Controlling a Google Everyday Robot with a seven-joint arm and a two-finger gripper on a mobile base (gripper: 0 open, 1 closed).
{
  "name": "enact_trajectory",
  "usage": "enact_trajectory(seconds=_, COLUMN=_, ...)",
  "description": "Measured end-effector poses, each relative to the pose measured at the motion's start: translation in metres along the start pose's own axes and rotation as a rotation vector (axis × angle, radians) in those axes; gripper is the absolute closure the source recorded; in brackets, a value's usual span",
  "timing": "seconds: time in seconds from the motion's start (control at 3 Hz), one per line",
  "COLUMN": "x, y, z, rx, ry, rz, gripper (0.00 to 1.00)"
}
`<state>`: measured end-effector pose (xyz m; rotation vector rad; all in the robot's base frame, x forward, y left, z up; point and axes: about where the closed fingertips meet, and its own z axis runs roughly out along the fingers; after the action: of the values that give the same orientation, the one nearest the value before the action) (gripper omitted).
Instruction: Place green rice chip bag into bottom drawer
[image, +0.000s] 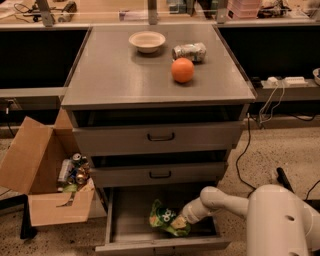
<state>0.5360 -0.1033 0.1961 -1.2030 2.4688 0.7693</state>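
Observation:
The green rice chip bag (164, 218) lies crumpled in the tray of the open bottom drawer (125, 220), right of its middle. My gripper (181, 220) reaches in from the right on a white arm and sits at the bag's right end, touching it. The two upper drawers are shut.
On the cabinet top stand a white bowl (147, 41), a crushed silver can (189, 51) and an orange (182, 70). An open cardboard box (45, 175) with cans sits on the floor at the left. Cables (250, 150) run down the right side. The robot's white body (280, 222) fills the lower right.

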Motion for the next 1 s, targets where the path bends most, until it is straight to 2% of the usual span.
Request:
enact_trajectory(seconds=0.33, x=-0.0035, y=-0.0300, z=0.0025, rx=0.015, ry=-0.029, rz=0.010, gripper=0.87)
enact_trajectory(seconds=0.67, x=-0.0053, y=-0.0321, z=0.0011, rx=0.019, ry=-0.031, rz=0.010, gripper=0.56)
enact_trajectory(seconds=1.0, x=-0.0053, y=-0.0321, z=0.0012, rx=0.019, ry=-0.031, rz=0.010, gripper=0.31)
